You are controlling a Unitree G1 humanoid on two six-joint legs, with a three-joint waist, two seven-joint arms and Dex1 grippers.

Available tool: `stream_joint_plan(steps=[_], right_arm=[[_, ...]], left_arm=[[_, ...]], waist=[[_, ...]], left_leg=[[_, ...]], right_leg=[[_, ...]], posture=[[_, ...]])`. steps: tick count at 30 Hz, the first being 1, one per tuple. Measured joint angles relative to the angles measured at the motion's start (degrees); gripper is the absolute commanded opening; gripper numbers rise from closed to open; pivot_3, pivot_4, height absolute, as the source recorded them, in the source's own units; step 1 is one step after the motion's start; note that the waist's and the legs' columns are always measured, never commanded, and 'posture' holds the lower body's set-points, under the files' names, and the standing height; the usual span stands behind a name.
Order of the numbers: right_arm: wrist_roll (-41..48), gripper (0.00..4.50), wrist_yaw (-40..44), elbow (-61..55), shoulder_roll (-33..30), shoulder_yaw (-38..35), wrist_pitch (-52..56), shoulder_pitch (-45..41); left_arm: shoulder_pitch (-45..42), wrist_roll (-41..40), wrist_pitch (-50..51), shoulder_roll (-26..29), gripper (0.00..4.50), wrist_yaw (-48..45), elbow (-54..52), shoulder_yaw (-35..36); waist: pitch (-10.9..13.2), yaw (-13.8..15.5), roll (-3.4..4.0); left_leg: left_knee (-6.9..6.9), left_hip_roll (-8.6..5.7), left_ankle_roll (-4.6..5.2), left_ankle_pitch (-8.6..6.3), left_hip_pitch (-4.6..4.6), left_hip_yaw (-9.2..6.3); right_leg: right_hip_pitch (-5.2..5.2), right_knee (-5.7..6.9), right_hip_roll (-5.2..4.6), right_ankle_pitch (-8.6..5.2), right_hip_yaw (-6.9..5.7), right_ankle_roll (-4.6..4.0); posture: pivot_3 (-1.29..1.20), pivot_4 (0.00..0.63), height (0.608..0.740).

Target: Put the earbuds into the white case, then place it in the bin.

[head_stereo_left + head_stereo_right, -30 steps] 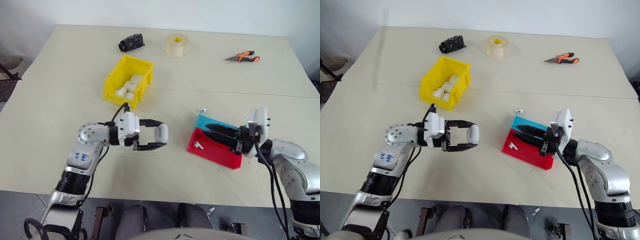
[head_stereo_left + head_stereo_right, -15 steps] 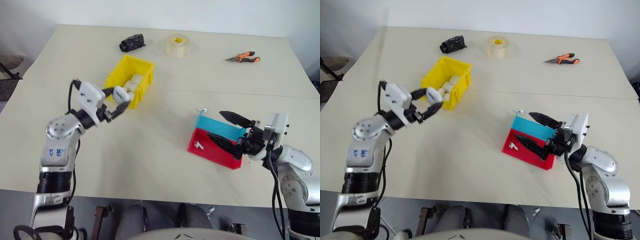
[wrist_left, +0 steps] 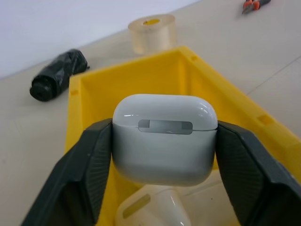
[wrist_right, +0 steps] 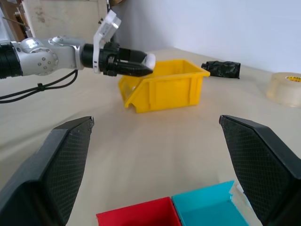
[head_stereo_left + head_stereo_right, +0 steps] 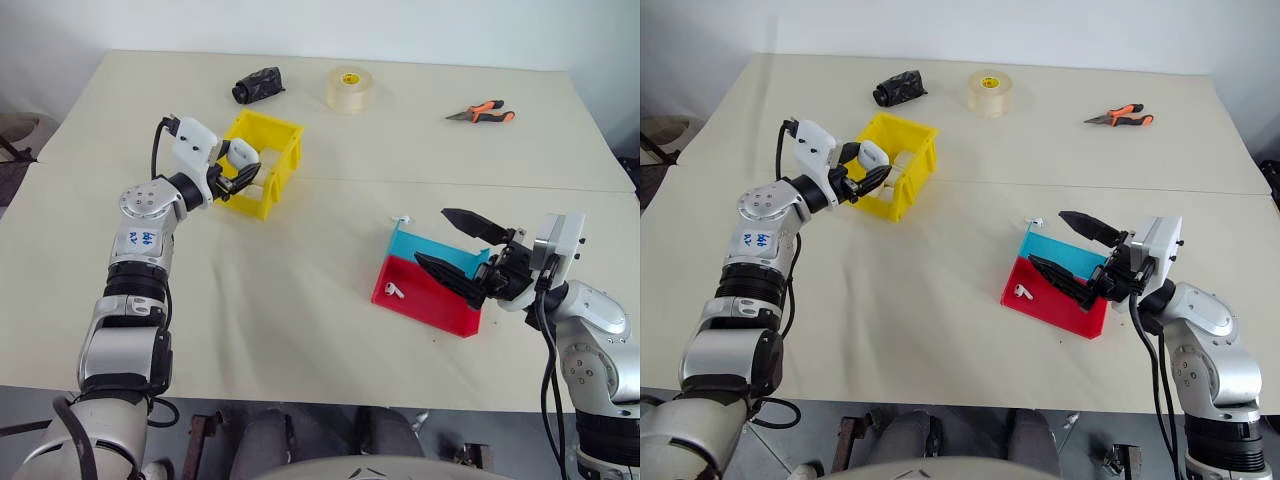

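Clamping the white case (image 3: 164, 139) between both fingers, left gripper (image 5: 238, 168) over the yellow bin (image 5: 283, 150), lid shut. Hanging with jaws spread wide, right gripper (image 5: 458, 248) above the red-and-blue tray (image 5: 425, 300), one earbud (image 5: 392, 290) lying inside.

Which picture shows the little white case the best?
The left wrist view: the white case sits large and close between the left pincer's black fingers, above the yellow bin. Both eye views show it as a small white blob at the bin's edge. The right wrist view shows it far off, at the tip of the left arm.
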Motion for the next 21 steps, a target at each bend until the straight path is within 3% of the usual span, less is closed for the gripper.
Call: stream_joint_plan(steps=[8,13,21], right_arm=[[-0.3,4.50,0.1,0.2,0.1,0.4,-0.3,-0.3],[-1.3,4.50,3.5,2.2,-0.9,1.6,-0.4,-2.3],[-5.5,4.50,11.5,6.5,-5.5,2.9,-3.7,-2.9]], left_arm=[[5.3,-4.3,-1.2,0.9,4.44,-8.8,-8.4,1.2],[22.4,-11.1,0.9,8.4,4.44,-22.1,-29.1,1.5],[39.8,-16.4,-2.5,13.8,4.44,-28.4,-41.6,8.5]], waist=[[0.0,-0.1,0.00],[0.0,-1.5,0.02],[0.0,-0.5,0.05]], left_leg=[[0.03,0.00,0.00,0.00,0.01,-0.02],[-0.06,0.06,0.00,0.00,0.07,-0.03],[0.06,0.04,0.01,0.00,0.04,-0.04]], right_leg=[[0.00,0.04,-0.01,0.00,0.01,0.00],[-0.03,0.05,0.01,0.00,0.03,0.00],[0.03,0.04,-0.05,0.00,0.09,0.00]], posture=[[0.00,0.150,0.740],[0.00,0.150,0.740],[0.00,0.150,0.740]])
